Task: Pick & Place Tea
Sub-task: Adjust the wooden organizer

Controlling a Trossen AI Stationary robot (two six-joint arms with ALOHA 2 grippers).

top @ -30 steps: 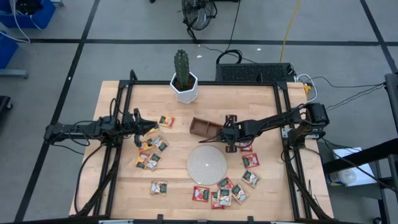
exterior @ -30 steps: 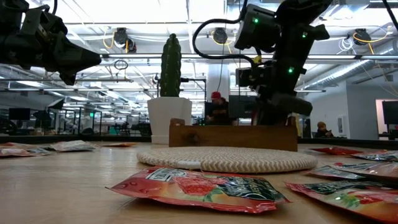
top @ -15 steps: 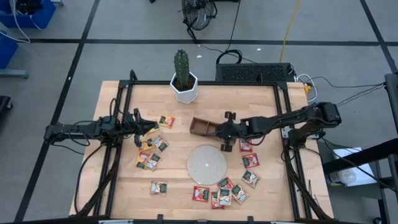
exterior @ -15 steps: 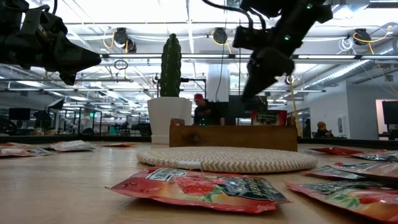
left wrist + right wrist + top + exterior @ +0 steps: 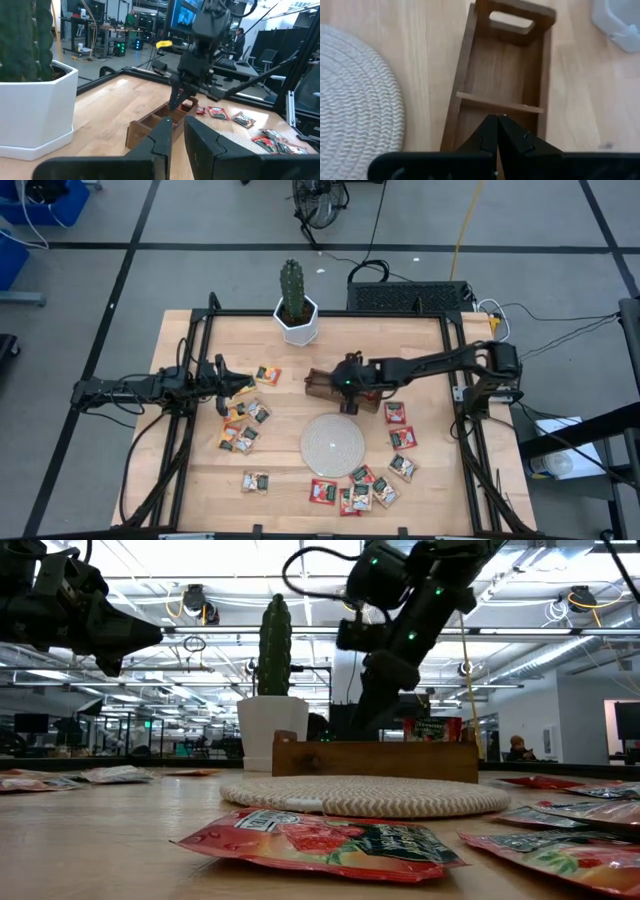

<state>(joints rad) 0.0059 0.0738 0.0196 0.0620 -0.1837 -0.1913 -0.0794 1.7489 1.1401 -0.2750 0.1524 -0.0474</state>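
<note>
The right tool [image 5: 347, 384] is hanging closed over the brown three-compartment wooden tray [image 5: 328, 384], and no sachet shows between its fingers. The small square red and green tea sachets [image 5: 402, 438] are lying scattered on the bench [image 5: 420, 350] around the round pale woven disc [image 5: 333, 444]. The left tool [image 5: 240, 384], fingers nearly together, is waiting near other sachets.

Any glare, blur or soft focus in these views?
Low view: bright ceiling lights glare behind the right gripper; the nearest tea is soft. Left wrist view: cactus pot blurred up close. Right wrist view: tray evenly lit, slightly soft.
</note>
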